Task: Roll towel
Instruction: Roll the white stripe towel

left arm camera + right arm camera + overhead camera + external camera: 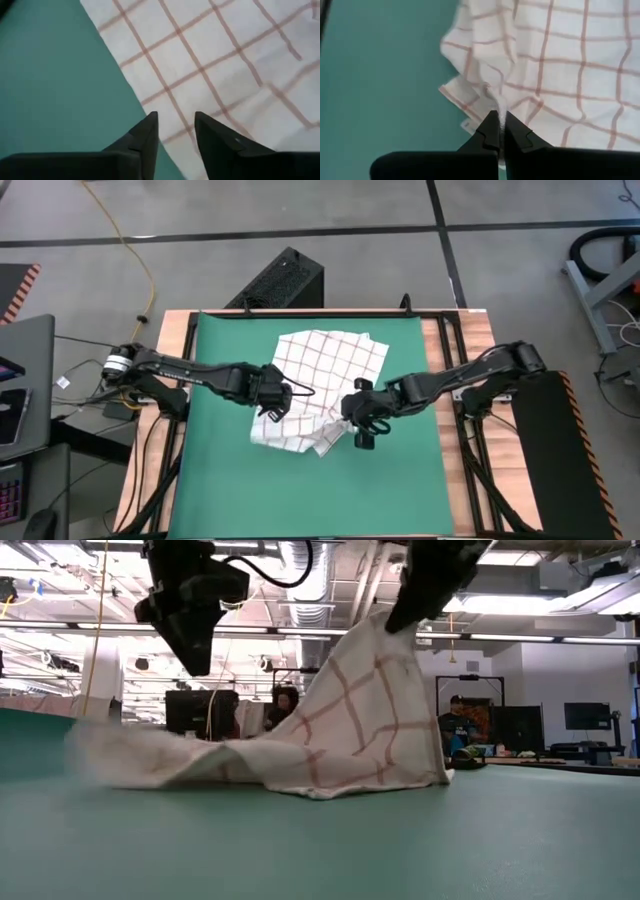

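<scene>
The white towel with red grid lines (325,365) lies in the middle of the green mat (220,470), its far part flat and its near part bunched. My right gripper (360,420) is shut on the towel at its near right part and holds it raised; in the low view the cloth (350,730) rises in a tent up to this gripper (400,620). My left gripper (272,408) hovers open and empty above the towel's near left edge (135,95), clear of the cloth in the low view (195,660). My right gripper pinches a bunched ridge of the towel (500,106) between its two fingers, from above, pointing down. How many layers it has I cannot tell. The cloth is lifted at that place and slopes down from the fingers, with the rest of the towel (200,765) lying on the mat.
The mat covers a wooden table with dark rails at the left and right (450,350). A black box (285,280) stands on the floor beyond the far edge. Bare mat lies toward the near edge (320,500). People sit in the room behind (285,705).
</scene>
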